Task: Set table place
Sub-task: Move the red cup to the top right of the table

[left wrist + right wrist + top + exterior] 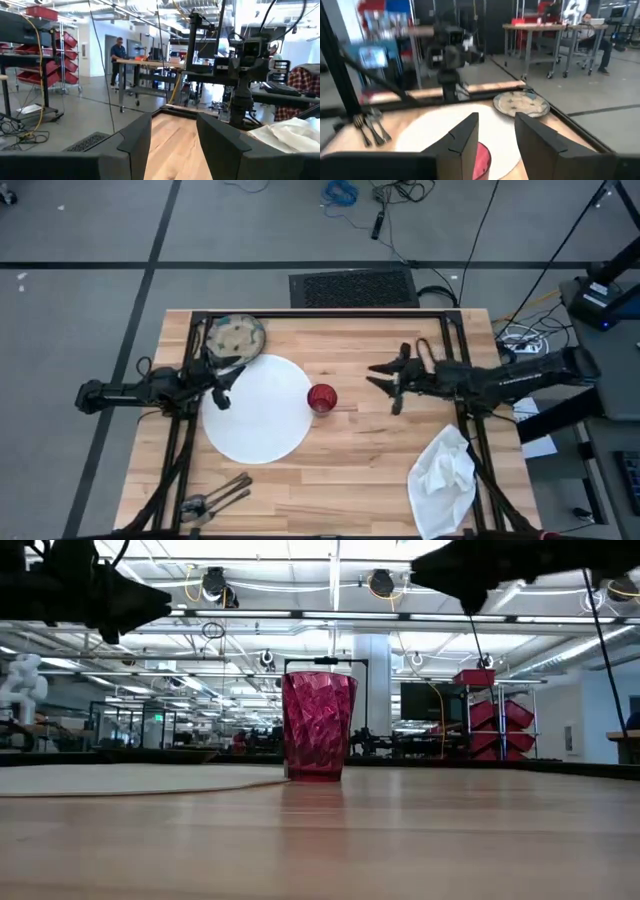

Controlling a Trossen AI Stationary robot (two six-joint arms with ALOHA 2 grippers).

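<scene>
Red cup [318, 726] stands upright beside placemat [258, 408].

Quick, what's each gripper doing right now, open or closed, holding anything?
Left gripper: open, empty, over the placemat.
Right gripper: open, empty, beside the red cup.

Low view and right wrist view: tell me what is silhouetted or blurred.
Low view: both arms show as black silhouettes against bright ceiling lights, while the red cup stays crisp. Right wrist view: the far left arm is smeared; the placemat and plate read soft.
</scene>
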